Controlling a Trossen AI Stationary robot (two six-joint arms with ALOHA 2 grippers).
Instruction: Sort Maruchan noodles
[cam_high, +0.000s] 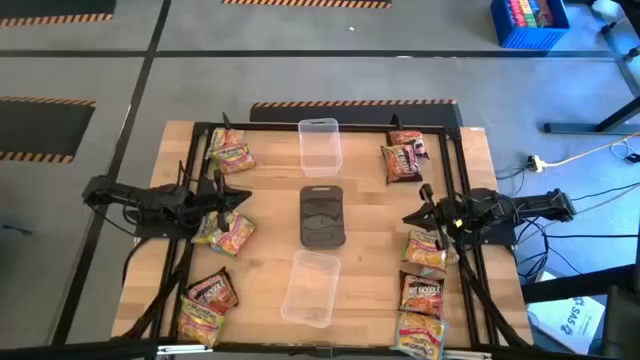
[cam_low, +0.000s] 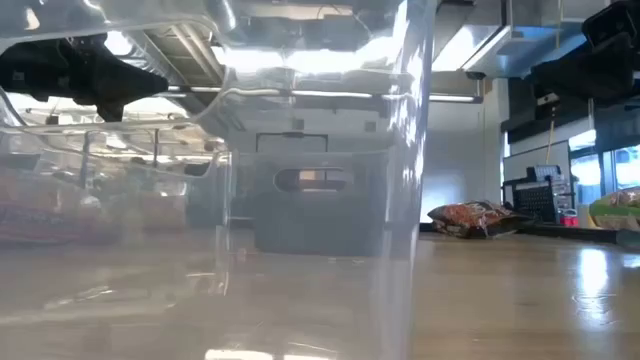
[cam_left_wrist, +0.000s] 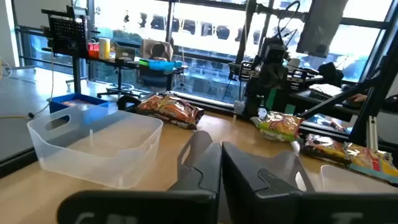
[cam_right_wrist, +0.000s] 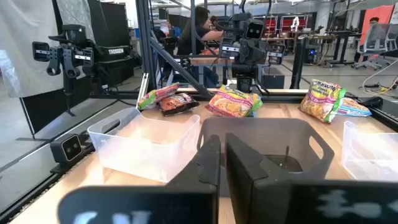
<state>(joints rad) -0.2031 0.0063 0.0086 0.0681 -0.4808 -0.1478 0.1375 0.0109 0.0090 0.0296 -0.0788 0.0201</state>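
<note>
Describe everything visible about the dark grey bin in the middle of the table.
The dark grey bin is an open, see-through rounded rectangle of plastic that stands on the wooden table, at its centre. Its top is open, and its upright end walls have slot-shaped handle cutouts. It sits between the two clear plastic trays in a line with them, apart from both. No noodle packet or gripper touches it.

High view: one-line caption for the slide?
Both arms wait with left gripper and right gripper shut, noodle packets scattered around two clear trays and a dark grey bin.
</note>
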